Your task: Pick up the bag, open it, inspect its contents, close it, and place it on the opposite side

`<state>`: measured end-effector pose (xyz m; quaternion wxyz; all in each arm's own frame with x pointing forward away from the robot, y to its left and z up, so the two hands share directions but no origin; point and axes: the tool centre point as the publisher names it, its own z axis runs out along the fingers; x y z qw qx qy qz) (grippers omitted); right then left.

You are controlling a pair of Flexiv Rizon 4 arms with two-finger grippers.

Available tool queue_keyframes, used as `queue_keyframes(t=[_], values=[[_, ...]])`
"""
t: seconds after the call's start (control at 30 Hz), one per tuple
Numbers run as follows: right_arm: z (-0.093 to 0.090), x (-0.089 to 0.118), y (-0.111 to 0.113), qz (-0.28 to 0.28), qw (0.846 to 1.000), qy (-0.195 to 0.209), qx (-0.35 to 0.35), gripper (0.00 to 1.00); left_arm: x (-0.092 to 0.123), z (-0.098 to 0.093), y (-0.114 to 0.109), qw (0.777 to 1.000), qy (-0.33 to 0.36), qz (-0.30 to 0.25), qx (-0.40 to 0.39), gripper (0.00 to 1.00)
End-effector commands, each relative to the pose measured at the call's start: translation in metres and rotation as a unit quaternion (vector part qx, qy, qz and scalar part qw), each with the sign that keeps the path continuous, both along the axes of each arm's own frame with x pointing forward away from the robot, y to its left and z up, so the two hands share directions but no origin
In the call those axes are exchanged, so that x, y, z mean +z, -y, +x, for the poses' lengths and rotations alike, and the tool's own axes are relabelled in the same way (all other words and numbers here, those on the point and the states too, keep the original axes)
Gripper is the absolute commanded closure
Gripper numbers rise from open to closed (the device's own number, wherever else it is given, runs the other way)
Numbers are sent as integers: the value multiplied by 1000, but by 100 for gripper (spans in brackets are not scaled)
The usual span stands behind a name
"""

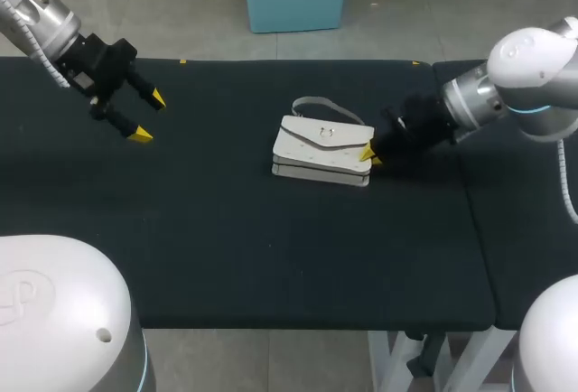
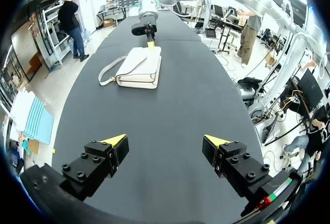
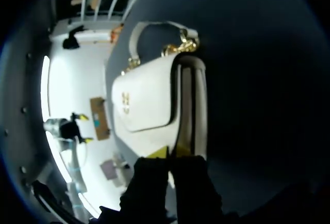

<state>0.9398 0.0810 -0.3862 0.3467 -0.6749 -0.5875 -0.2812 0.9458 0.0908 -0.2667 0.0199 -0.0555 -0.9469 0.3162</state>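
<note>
**White bag [image 1: 322,149] lies flat on the desk [image 1: 226,247], right claw [image 1: 368,154] at its end**

The bag is near the middle of the dark desk, a little to the right side. It lies flat with its flap closed and facing up. A small metal clasp [image 1: 329,133] sits on the flap. The pale strap [image 1: 316,103] is curled on the desk along the far side of the bag.

My right arm comes in from the right. The right claw is low at the right end of the bag, at its near corner, and one yellow tip touches the edge there. In the right wrist view the bag [image 3: 149,97] is directly ahead of the claw [image 3: 172,157], and the lower side edge of its body meets it. Whether this claw is closed on the bag or only resting against it, I cannot tell.

The left claw [image 1: 149,116] is over the far left part of the desk, well apart from the bag. In the left wrist view its two fingers [image 2: 116,141] stand wide apart and it holds nothing. The bag [image 2: 139,66] is far ahead of it, with the right claw [image 2: 150,42] at the bag's other end.
</note>
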Motion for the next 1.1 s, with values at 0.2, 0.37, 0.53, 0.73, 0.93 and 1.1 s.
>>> queue_keyframes(t=[0.2,0.37,0.53,0.73,0.93,1.1], values=[[-20,6,-38,-15,1000,14,-11,100,-1,0,0,1000,1,-1,0,0],[-21,5,-60,-11,1000,6,5,100,-1,0,0,1000,1,-1,0,0],[-23,6,-77,-6,1000,0,20,100,-1,0,0,1000,1,-1,0,0],[-25,11,-98,-6,1000,-3,27,100,-1,0,0,1000,1,-1,0,0],[-28,13,-112,0,1000,5,19,100,-1,0,0,1000,1,-1,0,0],[-30,13,-121,0,1000,8,8,100,-1,0,0,1000,1,-1,0,0]])
